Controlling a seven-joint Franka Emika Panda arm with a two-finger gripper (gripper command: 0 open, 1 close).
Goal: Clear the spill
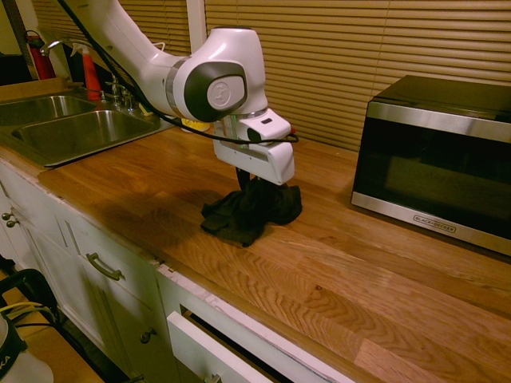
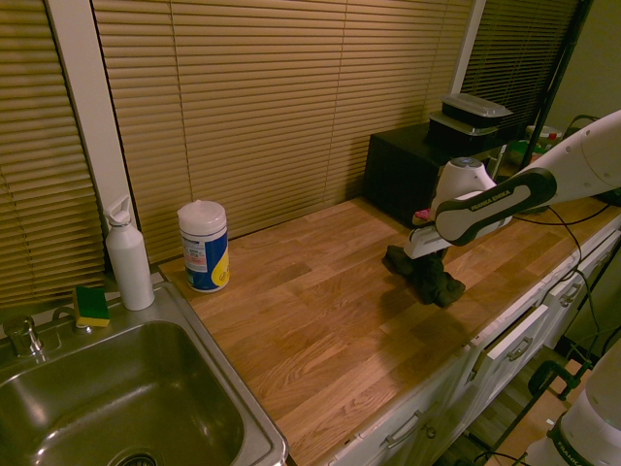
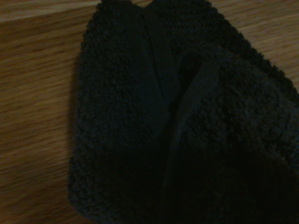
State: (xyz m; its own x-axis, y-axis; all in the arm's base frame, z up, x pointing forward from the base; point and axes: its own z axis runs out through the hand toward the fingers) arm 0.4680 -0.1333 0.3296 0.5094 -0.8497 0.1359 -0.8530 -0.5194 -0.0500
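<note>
Spill hidden; 1 black cloth (image 1: 254, 209) on countertop (image 1: 375, 287), 1 gripper (image 1: 254, 182) clamped on cloth.

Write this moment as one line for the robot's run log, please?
gripper: shut on black cloth | cloth: bunched, touching wooden counter | spill: not visible | microwave: apart from the cloth

The white robot arm (image 1: 160, 68) reaches over from one side, bending at a rounded grey-capped joint. Its wrist points straight down. The gripper (image 1: 254, 185) at its end is closed, with black cloth (image 1: 251, 209) bunched up between its fingers.
</note>
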